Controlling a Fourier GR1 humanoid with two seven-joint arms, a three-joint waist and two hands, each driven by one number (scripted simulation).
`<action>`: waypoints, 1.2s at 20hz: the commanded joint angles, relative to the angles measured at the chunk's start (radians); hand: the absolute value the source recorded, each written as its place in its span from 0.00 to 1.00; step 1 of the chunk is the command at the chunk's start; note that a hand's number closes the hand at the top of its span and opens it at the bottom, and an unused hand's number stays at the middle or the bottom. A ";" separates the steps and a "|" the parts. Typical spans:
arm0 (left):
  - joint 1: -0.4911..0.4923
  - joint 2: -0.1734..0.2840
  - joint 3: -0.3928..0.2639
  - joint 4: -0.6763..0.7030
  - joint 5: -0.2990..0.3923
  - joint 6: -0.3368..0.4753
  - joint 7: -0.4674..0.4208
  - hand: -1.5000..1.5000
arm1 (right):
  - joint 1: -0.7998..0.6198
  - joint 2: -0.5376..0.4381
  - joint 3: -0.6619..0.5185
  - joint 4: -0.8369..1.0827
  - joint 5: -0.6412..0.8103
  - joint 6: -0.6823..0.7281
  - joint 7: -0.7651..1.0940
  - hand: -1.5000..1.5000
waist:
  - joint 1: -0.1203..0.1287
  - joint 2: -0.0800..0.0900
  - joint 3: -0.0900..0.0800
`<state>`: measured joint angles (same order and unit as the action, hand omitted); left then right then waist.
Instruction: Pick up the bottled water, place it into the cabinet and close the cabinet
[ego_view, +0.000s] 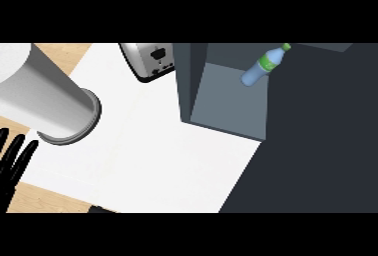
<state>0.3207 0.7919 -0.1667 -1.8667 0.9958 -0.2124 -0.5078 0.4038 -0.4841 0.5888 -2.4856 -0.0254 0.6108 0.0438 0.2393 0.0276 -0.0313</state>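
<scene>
The left hand (15, 160) shows at the left edge of the head view, low in the frame. Its black fingers (23, 152) point up, straight and spread apart, and they hold nothing. A grey-white cylinder stands on the counter above the hand, with its round base just above and to the right of the fingertips. The right hand does not show in the view.

The bottled water (262, 66) is far to the right of the left hand and well above it, well apart from the fingers. It is a pale blue bottle with a green label and a green cap. It stands inside the open cabinet (221, 105), tilted so that the cap leans toward the upper right. Its base is on the grey floor of the cabinet, near the back.

The cabinet is a dark blue-grey box open toward the viewer. A large dark panel (317, 145) covers the area to the right of the opening; whether it is the cabinet door cannot be told.

A chrome toaster (151, 59) sits up and to the right of the hand, just left of the cabinet's wall. The white counter (162, 160) spreads to the right of the hand.
</scene>
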 joint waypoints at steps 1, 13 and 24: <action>0.004 0.001 0.002 0.003 0.008 -0.008 0.003 0.00 | -0.061 0.056 0.090 -0.005 0.014 -0.027 0.090 1.00 | -0.002 0.007 0.000; -0.030 0.021 0.033 0.004 0.014 -0.042 -0.003 0.00 | -0.018 0.077 0.111 0.058 -0.116 -0.008 0.062 1.00 | 0.051 0.055 0.005; -0.039 0.027 0.049 0.030 0.031 -0.059 0.002 0.00 | -0.128 0.122 -0.027 0.086 -0.068 -0.071 0.143 1.00 | 0.041 0.046 0.005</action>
<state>0.2872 0.8144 -0.1282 -1.8488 1.0205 -0.2642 -0.5059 0.3477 -0.4133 0.5549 -2.4412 -0.1043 0.5977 0.0982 0.2826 0.0771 -0.0256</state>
